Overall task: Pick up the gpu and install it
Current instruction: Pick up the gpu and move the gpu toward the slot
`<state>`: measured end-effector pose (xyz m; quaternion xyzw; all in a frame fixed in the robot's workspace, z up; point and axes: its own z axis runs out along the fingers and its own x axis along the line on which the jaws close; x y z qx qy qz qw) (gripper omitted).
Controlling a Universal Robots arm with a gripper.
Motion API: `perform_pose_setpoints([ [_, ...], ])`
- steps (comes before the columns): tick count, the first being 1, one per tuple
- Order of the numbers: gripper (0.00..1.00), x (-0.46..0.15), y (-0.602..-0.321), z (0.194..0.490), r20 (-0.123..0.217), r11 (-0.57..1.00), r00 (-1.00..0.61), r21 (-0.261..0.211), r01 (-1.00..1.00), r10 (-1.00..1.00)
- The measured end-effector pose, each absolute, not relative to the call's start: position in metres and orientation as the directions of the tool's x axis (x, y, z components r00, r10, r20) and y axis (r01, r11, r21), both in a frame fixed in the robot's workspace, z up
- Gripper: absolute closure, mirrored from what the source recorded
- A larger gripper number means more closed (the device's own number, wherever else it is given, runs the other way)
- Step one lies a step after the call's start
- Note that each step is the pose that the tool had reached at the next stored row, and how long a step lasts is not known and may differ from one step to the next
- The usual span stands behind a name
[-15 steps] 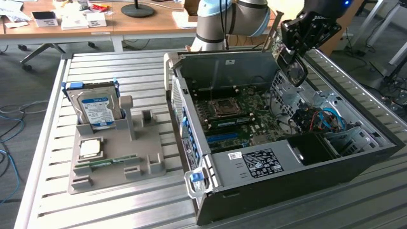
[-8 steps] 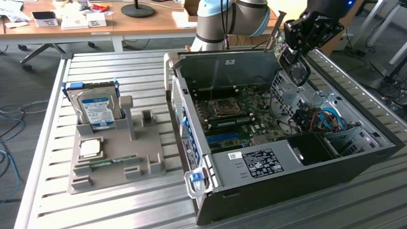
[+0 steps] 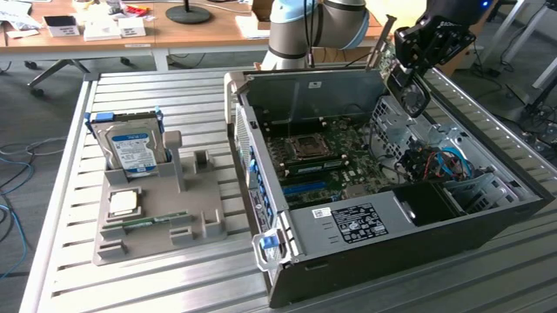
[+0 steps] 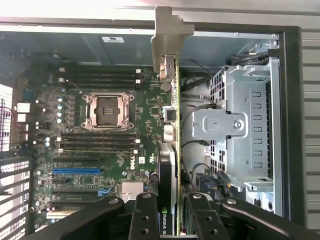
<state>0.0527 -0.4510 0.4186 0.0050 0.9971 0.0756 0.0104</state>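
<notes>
Gripper (image 4: 170,215) is closed on the gpu (image 3: 411,92), above the open pc case (image 3: 314,88) at upper right of exterior view; install step, prob. needs card lined up w/ motherboard (image 4: 150,107).

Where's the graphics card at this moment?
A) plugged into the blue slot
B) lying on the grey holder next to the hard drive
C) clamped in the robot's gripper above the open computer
C: the gripper clamps the gpu edge-on over the motherboard of the open computer case.
</notes>
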Motion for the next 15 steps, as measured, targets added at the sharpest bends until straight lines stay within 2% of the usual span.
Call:
perform_pose_setpoints([
  [15,0.73,0.054,-0.4535,0.4186,-0.02,0.989,-1.0,0.151,0.008,0.012],
])
